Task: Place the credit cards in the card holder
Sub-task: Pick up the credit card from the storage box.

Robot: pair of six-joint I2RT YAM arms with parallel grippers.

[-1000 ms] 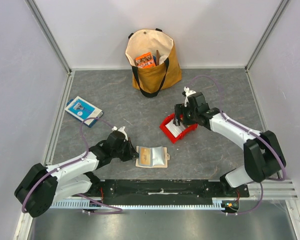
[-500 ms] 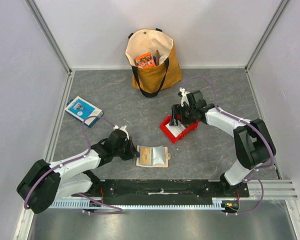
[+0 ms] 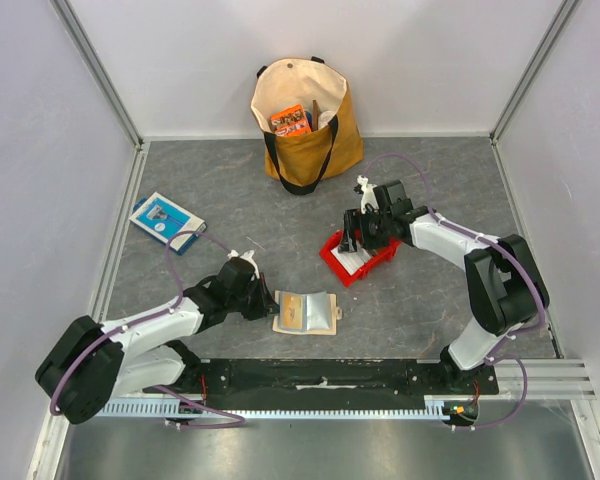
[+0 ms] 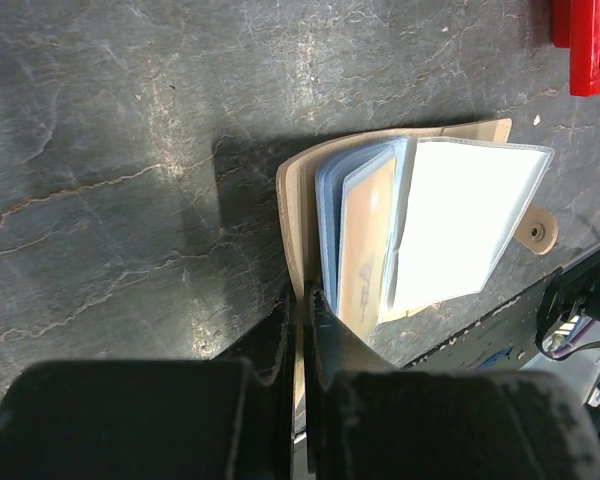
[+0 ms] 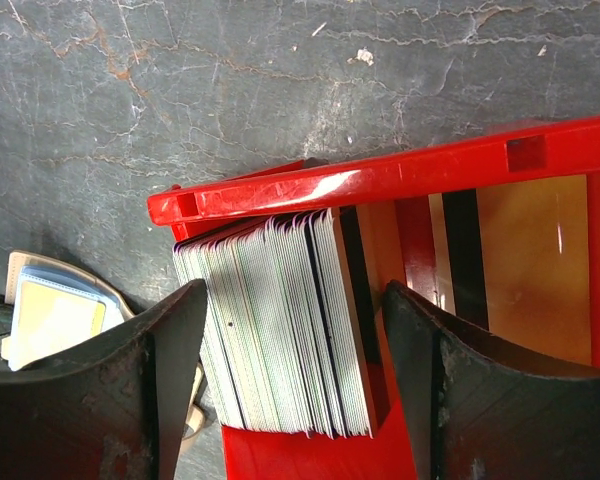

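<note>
Left gripper is clamped on the edge of the card holder, its two fingers pressed together with only the beige cover between them. The card holder lies open on the table, near the front edge and between the two arm bases. An orange-brown card sits in an inner sleeve, and a pale sleeve fans out beside it.

Further back, the right gripper is spread wide inside the red tray. Its fingers straddle the stack of credit cards, which stands on edge against the tray wall. One finger is just beside the stack; the other is separated from it by a gap.

A blue-and-white box lies flat at the table's left side. A tote bag stands at the back wall with an orange packet inside.
</note>
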